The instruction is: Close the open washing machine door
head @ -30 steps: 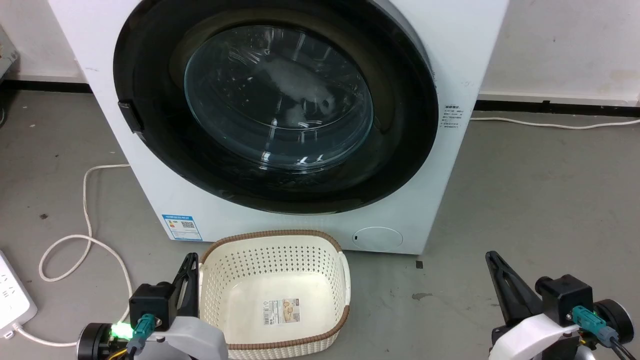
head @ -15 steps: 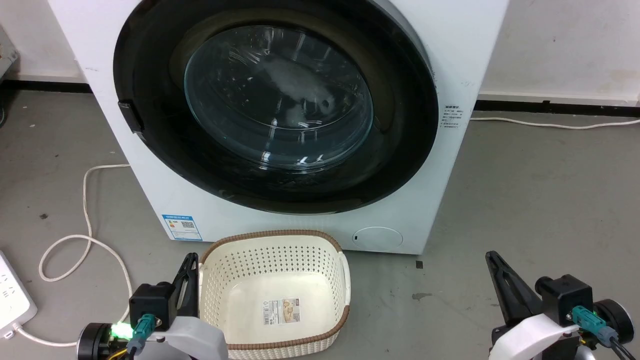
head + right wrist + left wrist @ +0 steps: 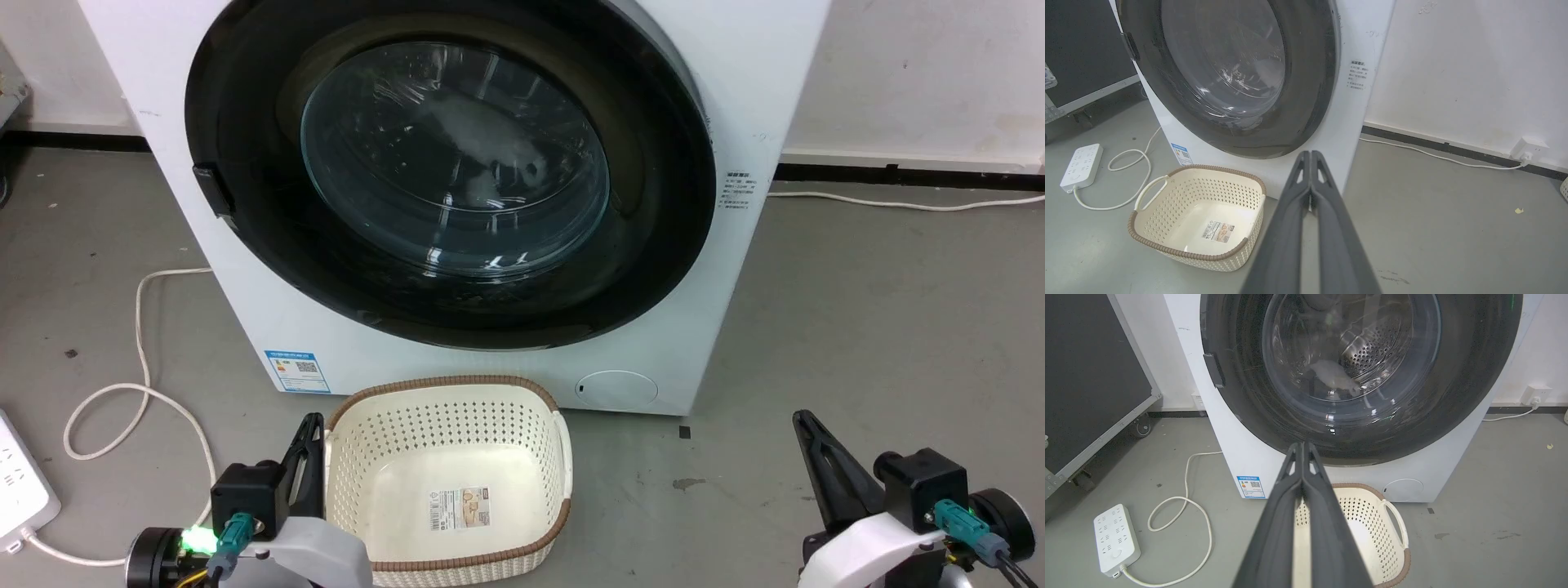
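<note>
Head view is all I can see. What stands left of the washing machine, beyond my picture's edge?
Observer: A big dark case with metal edging, on small wheels.
Operator: And where does the white cable on the right end up?
Observer: In a wall socket, low on the wall.
Operator: Can you see inside the machine?
Observer: Yes. The left wrist view looks through the washing machine door at a perforated steel drum.
</note>
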Tool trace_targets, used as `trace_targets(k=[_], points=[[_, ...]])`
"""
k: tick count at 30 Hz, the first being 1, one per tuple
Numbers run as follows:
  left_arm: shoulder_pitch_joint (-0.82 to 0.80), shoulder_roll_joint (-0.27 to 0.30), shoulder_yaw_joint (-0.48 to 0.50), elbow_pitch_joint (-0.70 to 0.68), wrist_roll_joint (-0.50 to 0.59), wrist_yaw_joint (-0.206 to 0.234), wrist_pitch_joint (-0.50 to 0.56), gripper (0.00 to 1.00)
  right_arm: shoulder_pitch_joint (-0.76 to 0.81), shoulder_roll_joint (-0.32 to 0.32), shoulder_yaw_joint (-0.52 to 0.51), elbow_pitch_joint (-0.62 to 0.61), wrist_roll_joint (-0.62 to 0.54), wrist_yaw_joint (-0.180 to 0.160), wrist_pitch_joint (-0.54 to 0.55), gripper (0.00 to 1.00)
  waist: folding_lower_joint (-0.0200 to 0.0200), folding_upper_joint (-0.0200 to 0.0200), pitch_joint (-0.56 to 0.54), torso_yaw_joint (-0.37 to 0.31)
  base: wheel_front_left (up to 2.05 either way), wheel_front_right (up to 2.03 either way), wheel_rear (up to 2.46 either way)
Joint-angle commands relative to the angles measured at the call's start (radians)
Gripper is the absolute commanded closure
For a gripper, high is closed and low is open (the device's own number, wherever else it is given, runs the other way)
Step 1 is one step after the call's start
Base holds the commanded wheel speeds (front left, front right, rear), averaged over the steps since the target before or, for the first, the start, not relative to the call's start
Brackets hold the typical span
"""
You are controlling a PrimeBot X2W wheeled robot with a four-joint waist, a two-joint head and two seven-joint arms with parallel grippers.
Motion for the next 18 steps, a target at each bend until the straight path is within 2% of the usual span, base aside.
trace_targets(k=[1,18], points=[[-0.015,0.0,0.001,-0.004,0.003,0.003,0.0,1.0,-0.014,0.005,0.0,-0.006,-0.005,-0.001,0.0,1.0,0.0,0.0,0.0,0.0,0.0,0.0,0.0],[-0.015,0.0,0.001,-0.004,0.003,0.003,0.0,1.0,-0.014,0.005,0.0,-0.006,-0.005,-0.001,0.0,1.0,0.0,0.0,0.0,0.0,0.0,0.0,0.0]])
